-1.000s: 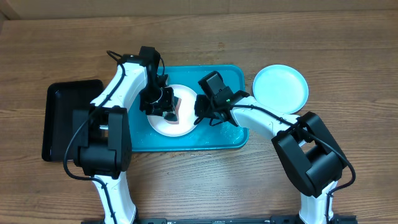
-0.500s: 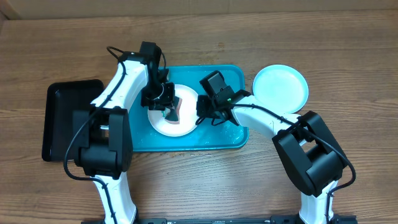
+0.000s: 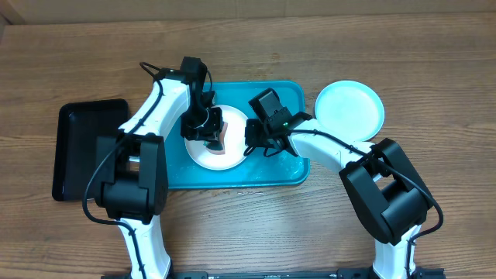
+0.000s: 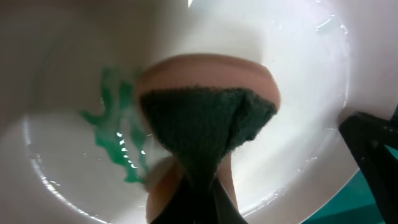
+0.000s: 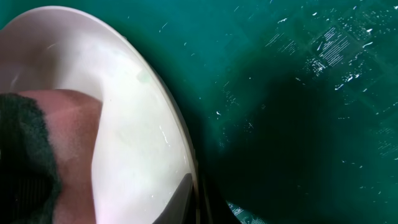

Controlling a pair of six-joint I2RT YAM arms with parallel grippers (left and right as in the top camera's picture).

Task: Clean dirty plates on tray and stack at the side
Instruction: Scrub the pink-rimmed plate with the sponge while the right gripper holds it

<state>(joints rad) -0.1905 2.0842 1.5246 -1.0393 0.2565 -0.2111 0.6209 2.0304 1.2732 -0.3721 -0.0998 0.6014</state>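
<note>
Where the wooden table [image 3: 434, 62] carries the work, the teal tray [image 3: 287, 97] lies at its centre, long side running left to right. The right wrist view shows its floor [image 5: 298, 93] wet, with droplets glinting. One item is seen in it: the white plate [image 3: 205, 157], left of the tray's middle. Whether that plate sits flat or slightly lifted cannot be told.

The black tray [image 3: 77, 147] lies on the table left of the teal tray, its near right corner covered by the left arm.

The light blue plate [image 3: 349, 110] rests face up on the bare table, just beside the teal tray's far right corner and outside it.

The left gripper [image 3: 203, 124] stands over the white plate, its jaws clamped on a sponge [image 4: 208, 118]. The sponge is pinched at the waist, tan foam bulging round a dark green scouring face. It is pressed into the plate's bowl [image 4: 298, 74].

The right gripper [image 3: 252, 139] is at the plate's right edge. The right wrist view shows the rim [image 5: 130, 124] running down between the fingers, jaws closed on it.

A green smear [image 4: 115, 124] marks the bowl just beside the sponge, with water beads across it.
</note>
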